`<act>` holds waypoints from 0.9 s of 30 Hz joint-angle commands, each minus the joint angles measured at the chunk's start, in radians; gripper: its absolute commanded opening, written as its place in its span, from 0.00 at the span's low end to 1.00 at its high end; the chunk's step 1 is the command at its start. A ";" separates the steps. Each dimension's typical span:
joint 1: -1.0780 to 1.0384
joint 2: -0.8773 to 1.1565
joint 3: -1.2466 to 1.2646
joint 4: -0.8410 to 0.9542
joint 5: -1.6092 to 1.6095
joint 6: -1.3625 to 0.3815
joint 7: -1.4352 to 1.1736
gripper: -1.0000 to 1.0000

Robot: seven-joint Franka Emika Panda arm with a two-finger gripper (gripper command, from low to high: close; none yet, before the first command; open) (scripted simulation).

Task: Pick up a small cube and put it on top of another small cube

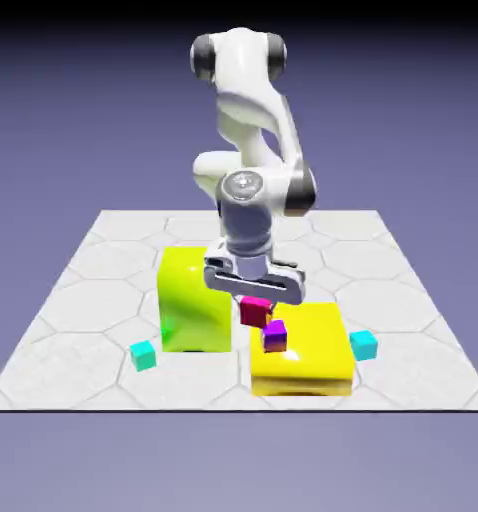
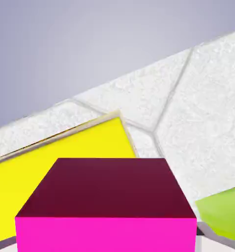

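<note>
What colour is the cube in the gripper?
Magenta-pink: the small cube shows best in the hand view, filling its lower part.

Plain blue-violet backdrop (image 1: 63, 120) filling the space behind, darkening toward the top. White hexagon-tiled table (image 1: 103, 270) with grey seams lying beneath the jaws, spreading to all sides. Light falling evenly, soft shadows showing.

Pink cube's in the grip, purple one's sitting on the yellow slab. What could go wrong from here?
1. The purple cube is as tiny as the pink cube, so a slightly off-centre drop could topple or slide off.
2. The gripper hangs close above the purple cube; descending misaligned could knock it across the flat yellow block.
3. The tall yellow-green block stands right beside the hand, so a sideways correction might clip it.
</note>
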 commanded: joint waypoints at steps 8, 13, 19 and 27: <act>0.050 0.000 0.001 0.000 -0.002 0.000 0.001 0.00; 0.032 0.000 0.001 0.000 -0.002 0.000 0.001 0.00; -0.044 0.000 0.001 0.000 -0.003 0.000 0.002 0.00; -0.033 0.095 0.001 -0.090 -0.021 0.183 0.014 1.00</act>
